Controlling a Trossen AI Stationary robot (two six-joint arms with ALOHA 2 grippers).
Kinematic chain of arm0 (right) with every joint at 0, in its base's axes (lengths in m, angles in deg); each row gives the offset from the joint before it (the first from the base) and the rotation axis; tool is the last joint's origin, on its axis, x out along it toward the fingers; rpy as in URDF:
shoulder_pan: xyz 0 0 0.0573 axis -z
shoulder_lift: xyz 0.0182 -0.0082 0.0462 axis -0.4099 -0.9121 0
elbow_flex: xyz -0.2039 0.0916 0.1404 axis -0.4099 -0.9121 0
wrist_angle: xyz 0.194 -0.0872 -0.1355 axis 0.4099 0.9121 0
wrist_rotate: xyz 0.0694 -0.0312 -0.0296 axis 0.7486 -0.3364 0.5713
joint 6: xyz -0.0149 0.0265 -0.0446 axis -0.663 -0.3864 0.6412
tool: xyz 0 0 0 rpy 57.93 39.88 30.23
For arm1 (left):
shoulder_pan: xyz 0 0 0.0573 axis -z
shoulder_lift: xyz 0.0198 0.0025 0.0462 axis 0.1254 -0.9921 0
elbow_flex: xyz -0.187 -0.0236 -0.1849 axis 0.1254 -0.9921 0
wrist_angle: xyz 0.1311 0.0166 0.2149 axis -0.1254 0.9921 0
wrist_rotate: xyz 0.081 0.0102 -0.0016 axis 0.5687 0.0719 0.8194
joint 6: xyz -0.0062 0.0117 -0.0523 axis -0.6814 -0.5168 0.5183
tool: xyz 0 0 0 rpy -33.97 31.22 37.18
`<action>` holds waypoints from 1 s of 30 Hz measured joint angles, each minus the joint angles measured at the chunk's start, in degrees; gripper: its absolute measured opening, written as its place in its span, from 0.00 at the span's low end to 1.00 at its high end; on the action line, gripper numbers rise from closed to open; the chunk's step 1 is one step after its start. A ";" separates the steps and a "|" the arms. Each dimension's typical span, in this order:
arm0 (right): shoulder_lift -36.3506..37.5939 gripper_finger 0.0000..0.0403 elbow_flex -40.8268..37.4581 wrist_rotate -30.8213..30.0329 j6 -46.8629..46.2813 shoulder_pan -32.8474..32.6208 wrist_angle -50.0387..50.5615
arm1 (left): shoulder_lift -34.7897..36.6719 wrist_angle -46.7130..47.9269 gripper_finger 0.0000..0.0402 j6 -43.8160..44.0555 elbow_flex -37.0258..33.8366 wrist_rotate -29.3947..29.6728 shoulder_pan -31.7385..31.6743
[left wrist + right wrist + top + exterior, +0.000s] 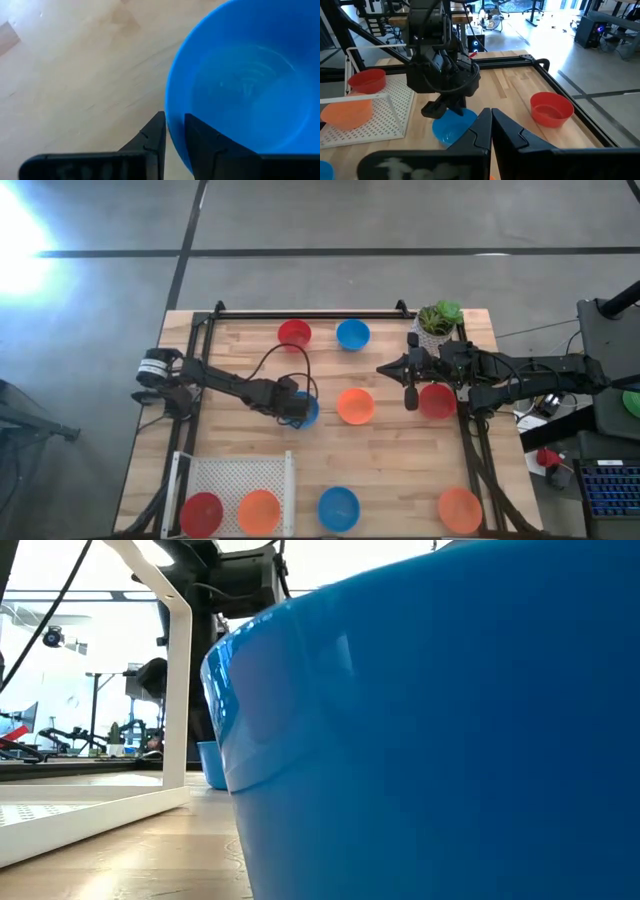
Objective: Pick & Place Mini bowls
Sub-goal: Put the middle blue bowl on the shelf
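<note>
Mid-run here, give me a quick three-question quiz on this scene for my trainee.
1. True or false: the jaws of the left gripper straddle the rim of a blue bowl.
2. How many bowls sit on the white rack? A: one. B: two. C: four.
3. Fill in: the bowl nearest the right gripper is coloured ____.

Key:
1. True.
2. B.
3. Red: the red bowl lies right beside it.
</note>
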 joint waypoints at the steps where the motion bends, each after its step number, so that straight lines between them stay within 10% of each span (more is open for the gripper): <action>1: 0.00 0.02 0.00 0.01 0.05 0.00 0.00 | 0.00 -0.03 0.16 -0.01 -0.27 -0.04 0.00; 16: 0.00 0.02 0.00 0.00 0.06 0.00 0.02 | 1.16 0.26 0.01 -5.05 0.64 -0.16 0.00; 30: -0.02 0.02 -0.02 0.00 -0.03 0.00 1.44 | 16.63 12.19 0.00 -6.11 0.59 0.40 2.91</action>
